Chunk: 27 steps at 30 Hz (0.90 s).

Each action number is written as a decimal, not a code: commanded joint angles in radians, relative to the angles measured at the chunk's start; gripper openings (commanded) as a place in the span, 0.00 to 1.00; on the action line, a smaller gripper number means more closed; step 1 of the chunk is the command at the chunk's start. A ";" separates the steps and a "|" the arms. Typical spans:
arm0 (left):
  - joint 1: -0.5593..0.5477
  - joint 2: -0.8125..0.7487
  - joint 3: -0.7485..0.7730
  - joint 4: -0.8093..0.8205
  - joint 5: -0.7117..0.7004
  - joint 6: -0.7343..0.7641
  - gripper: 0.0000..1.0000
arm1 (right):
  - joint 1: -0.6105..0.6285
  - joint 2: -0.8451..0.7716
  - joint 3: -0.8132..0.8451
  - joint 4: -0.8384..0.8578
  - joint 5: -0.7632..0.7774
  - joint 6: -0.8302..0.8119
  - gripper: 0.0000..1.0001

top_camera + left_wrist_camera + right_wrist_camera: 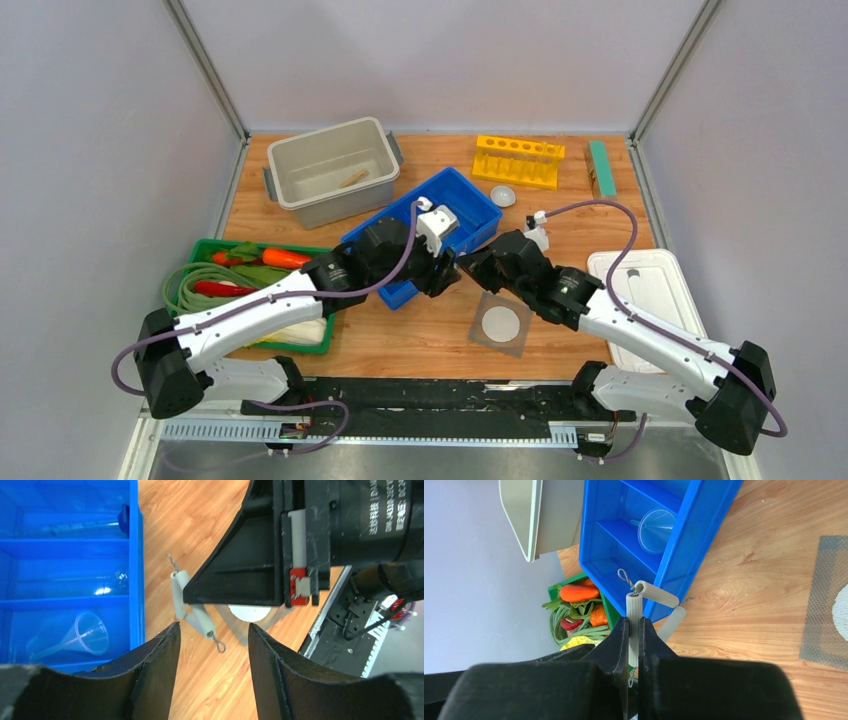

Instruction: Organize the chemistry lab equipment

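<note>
My right gripper is shut on one tube of the white triangle, and the other two tubes stick out past its fingertips. The triangle hangs beside the near corner of the blue bin. Facing it from the left, my left gripper stands open with one tube of the triangle between its fingers. In the bin lie a clear funnel and a thin clear rod with a blue tip. The grey square mesh with white disc lies flat near the front. A clear round dish sits behind the bin.
A grey tub stands at the back left and a yellow rack at the back. A green tray of vegetables is at the left. A white lid lies at the right and a green block at the back right.
</note>
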 commanded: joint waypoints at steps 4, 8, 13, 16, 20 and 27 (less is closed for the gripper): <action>-0.066 0.095 0.077 0.010 -0.137 0.059 0.57 | 0.014 -0.035 0.020 0.028 0.061 0.067 0.00; -0.089 0.138 0.076 0.012 -0.170 0.053 0.51 | 0.016 -0.057 0.012 0.021 0.082 0.069 0.00; -0.109 0.167 0.079 0.006 -0.210 0.053 0.36 | 0.016 -0.058 0.008 0.024 0.084 0.063 0.00; -0.109 0.169 0.079 0.004 -0.217 0.052 0.15 | 0.016 -0.060 -0.006 0.030 0.079 0.058 0.00; -0.109 0.147 0.069 0.004 -0.245 0.050 0.00 | 0.014 -0.083 -0.034 0.040 0.081 0.030 0.02; -0.109 0.092 0.054 -0.011 -0.306 0.049 0.00 | 0.016 -0.225 -0.132 0.042 0.156 -0.071 0.51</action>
